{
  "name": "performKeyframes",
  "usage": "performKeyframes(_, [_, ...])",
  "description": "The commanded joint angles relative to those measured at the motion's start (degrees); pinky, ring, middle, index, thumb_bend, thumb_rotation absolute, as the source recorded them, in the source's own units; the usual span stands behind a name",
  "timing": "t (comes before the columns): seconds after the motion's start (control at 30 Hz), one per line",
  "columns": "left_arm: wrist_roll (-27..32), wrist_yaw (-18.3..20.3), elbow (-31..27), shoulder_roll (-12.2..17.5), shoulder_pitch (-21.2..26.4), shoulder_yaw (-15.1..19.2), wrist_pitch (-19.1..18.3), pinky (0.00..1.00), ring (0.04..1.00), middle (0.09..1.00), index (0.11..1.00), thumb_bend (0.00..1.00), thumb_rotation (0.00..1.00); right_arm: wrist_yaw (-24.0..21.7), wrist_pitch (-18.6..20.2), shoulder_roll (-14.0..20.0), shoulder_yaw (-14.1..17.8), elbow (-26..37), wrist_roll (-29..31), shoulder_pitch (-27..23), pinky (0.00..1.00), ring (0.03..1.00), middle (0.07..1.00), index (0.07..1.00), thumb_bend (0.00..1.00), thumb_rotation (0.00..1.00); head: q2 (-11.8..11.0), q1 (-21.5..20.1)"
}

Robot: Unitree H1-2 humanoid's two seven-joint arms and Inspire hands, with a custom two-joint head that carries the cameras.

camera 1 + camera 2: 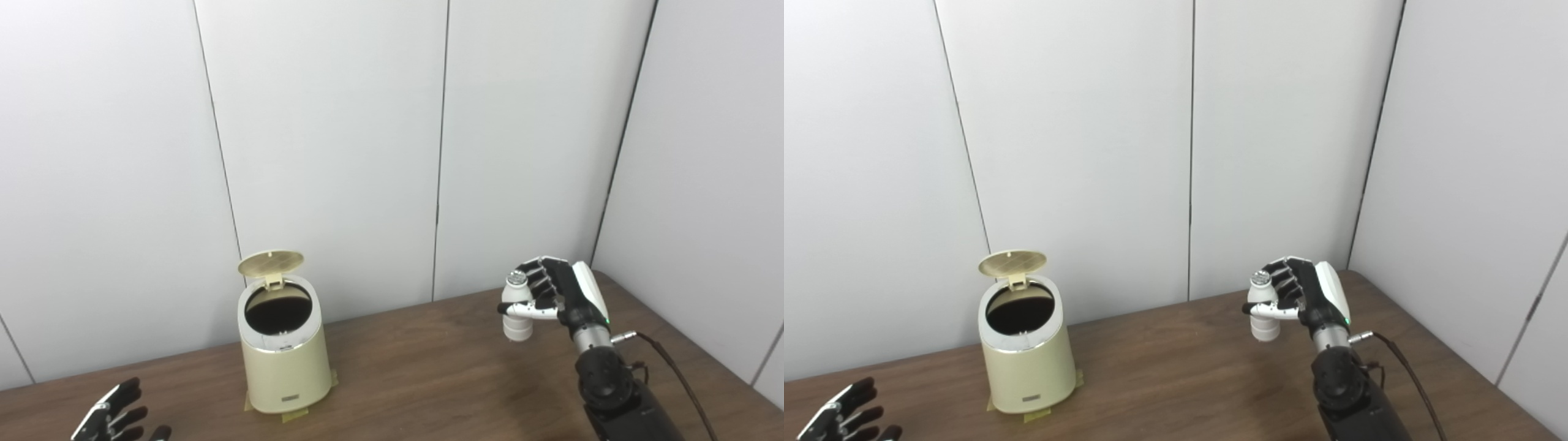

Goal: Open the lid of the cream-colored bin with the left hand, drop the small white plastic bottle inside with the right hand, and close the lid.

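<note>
The cream-colored bin [285, 361] stands on the brown table at the left, taped down at its base. Its round lid [271, 262] is tipped up at the back and the dark inside shows. My right hand [560, 294] is shut on the small white plastic bottle [516, 307], holding it upright a little above the table, well to the right of the bin. My left hand [113, 419] is low at the bottom left corner, open with fingers spread, apart from the bin.
The wooden table [429, 373] runs to white wall panels behind and on the right. A dark cable [680, 373] trails from my right wrist across the table's right side.
</note>
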State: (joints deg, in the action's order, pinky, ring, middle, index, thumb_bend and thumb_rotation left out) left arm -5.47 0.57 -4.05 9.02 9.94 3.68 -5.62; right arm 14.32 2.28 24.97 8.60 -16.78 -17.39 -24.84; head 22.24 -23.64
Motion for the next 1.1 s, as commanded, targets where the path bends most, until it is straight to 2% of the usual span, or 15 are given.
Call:
performKeyframes(0.0, [0.11, -0.24, -1.53, 0.24, 2.19, 0.02, 1.46, 0.78, 0.793, 0.863, 0.874, 0.44, 0.00, -0.36, -3.54, 1.19, -0.53, 4.45, -0.21, -2.43, 0.34, 0.376, 0.487, 0.540, 0.51, 0.00, -0.08, 0.17])
performKeyframes(0.2, [0.79, -0.21, -0.24, -0.08, 2.26, 0.04, 3.29, 0.77, 0.803, 0.870, 0.875, 0.46, 0.00, -4.10, -1.67, 0.14, -4.10, 12.85, -1.19, -4.27, 0.33, 0.382, 0.480, 0.542, 0.51, 0.00, -0.18, 1.93])
performKeyframes(0.4, [-0.91, -1.24, 1.13, -0.41, 2.28, -0.57, 5.09, 0.74, 0.783, 0.853, 0.862, 0.48, 0.00, -7.66, -0.26, -2.02, -7.08, 17.40, -1.52, -7.81, 0.32, 0.378, 0.477, 0.547, 0.51, 0.00, -0.34, 4.44])
performKeyframes(0.6, [-0.78, -1.53, 3.19, -1.09, 2.19, -0.58, 6.11, 0.71, 0.765, 0.839, 0.852, 0.52, 0.00, -8.90, -1.15, -6.04, -8.99, 17.30, -1.88, -11.76, 0.32, 0.387, 0.485, 0.539, 0.51, 0.00, -0.34, 8.13])
performKeyframes(0.73, [-1.32, -1.87, 4.33, -1.39, 2.03, -0.89, 7.29, 0.65, 0.733, 0.818, 0.839, 0.56, 0.00, -9.38, -1.60, -8.16, -9.99, 16.77, -2.29, -13.71, 0.29, 0.377, 0.473, 0.546, 0.51, 0.00, -0.36, 10.29])
performKeyframes(1.07, [-1.65, -3.41, 7.20, -3.47, 1.82, -1.94, 9.30, 0.68, 0.753, 0.812, 0.827, 0.62, 0.02, -10.86, -0.27, -15.16, -11.46, 16.97, -0.19, -16.25, 0.28, 0.369, 0.493, 0.547, 0.51, 0.00, -0.33, 17.80])
